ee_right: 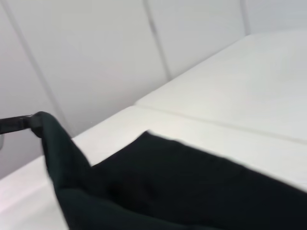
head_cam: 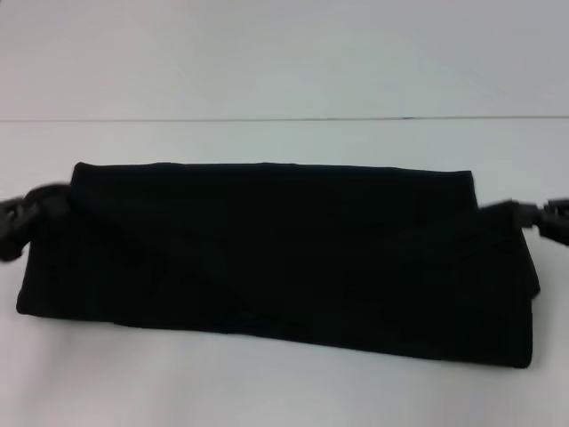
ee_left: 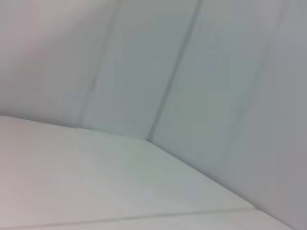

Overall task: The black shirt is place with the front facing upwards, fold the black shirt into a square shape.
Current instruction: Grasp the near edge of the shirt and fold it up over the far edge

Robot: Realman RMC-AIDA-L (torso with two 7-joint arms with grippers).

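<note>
1. White bench (head_cam: 284, 391): carries the work; a thin seam line crosses it behind the cloth, and pale panelled walls (ee_left: 144, 67) stand beyond. Nothing else lies near the cloth.
2. Black shirt (head_cam: 276, 258): folded into a long band running left to right across the bench, its far edge flat and a nearer edge raised; no print shows (plain black surface only).
3. Left gripper (head_cam: 22, 222): at the band's left end, against the far corner; fingers appear closed on the cloth, though dark on dark hides the contact.
4. Right gripper (head_cam: 533, 216): at the right end; its fingers pinch the lifted corner of the shirt, which in the right wrist view hangs from the fingertips (ee_right: 29, 122) as a raised peak.
</note>
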